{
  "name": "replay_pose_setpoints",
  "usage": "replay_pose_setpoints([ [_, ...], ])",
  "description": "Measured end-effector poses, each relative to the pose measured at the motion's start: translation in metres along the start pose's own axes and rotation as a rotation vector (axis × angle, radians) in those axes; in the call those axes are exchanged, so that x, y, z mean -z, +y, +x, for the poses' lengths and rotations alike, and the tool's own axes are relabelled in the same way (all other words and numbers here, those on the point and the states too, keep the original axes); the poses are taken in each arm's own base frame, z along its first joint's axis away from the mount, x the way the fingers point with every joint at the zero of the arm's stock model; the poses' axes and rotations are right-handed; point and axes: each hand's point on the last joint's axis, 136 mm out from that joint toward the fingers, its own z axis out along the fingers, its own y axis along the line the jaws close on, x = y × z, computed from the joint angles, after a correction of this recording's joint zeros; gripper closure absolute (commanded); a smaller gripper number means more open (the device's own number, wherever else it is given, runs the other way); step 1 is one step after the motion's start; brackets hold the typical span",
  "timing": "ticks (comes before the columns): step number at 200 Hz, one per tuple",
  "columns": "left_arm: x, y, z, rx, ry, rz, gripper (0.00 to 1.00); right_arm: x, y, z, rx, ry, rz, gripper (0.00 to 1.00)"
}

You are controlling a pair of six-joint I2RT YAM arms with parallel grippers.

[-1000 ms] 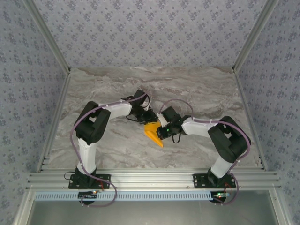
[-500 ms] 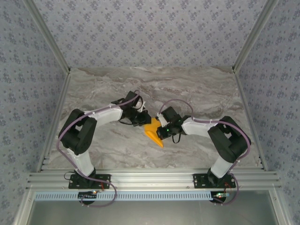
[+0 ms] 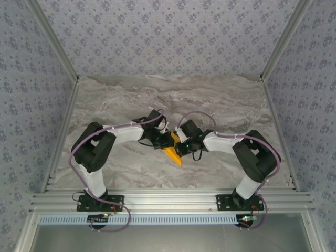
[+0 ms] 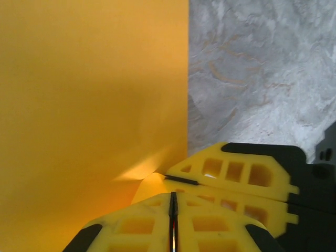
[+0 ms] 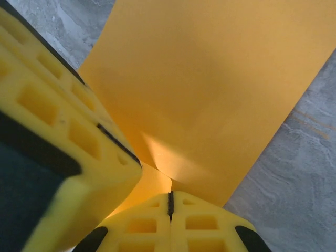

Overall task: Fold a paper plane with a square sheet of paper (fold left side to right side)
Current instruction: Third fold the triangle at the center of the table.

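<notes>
Left gripper: is just above the orange paper sheet.
Right gripper: is clamping the sheet alongside.
Progress: sheet is arching, uncreased; fold seemingly unfinished.

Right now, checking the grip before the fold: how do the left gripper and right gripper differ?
The left gripper reaches the square sheet of paper from the left, the right gripper from the right. Seen from above, the left gripper sits slightly farther up the table, the right gripper nearer its front edge. Both are nearly shut, side by side, but only the right one is pinching the sheet.
</notes>
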Motion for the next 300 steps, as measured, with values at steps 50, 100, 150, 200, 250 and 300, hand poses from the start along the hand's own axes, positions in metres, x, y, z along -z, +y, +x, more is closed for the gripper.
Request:
replay_pose_setpoints([
  [50, -0.006, 0.023, 0.013, 0.034, 0.015, -0.050, 0.91, 0.000, 0.000, 0.000, 0.000, 0.001, 0.000, 1.00],
  [100, -0.008, 0.027, 0.014, 0.034, 0.007, -0.054, 0.91, 0.000, 0.000, 0.000, 0.001, 0.001, -0.001, 1.00],
  [150, -0.009, 0.029, 0.014, 0.032, 0.003, -0.057, 0.92, 0.002, 0.003, -0.001, -0.006, 0.032, 0.000, 0.80],
  [200, -0.009, 0.029, 0.014, 0.030, 0.001, -0.053, 0.93, 0.026, -0.002, -0.011, -0.033, 0.019, 0.018, 0.65],
  [250, -0.009, 0.029, 0.014, 0.030, 0.000, -0.053, 0.93, 0.047, 0.024, -0.002, -0.062, -0.002, -0.106, 0.74],
  [300, -0.009, 0.029, 0.014, 0.030, 0.000, -0.053, 0.93, 0.034, 0.050, 0.022, -0.118, 0.086, -0.231, 0.77],
])
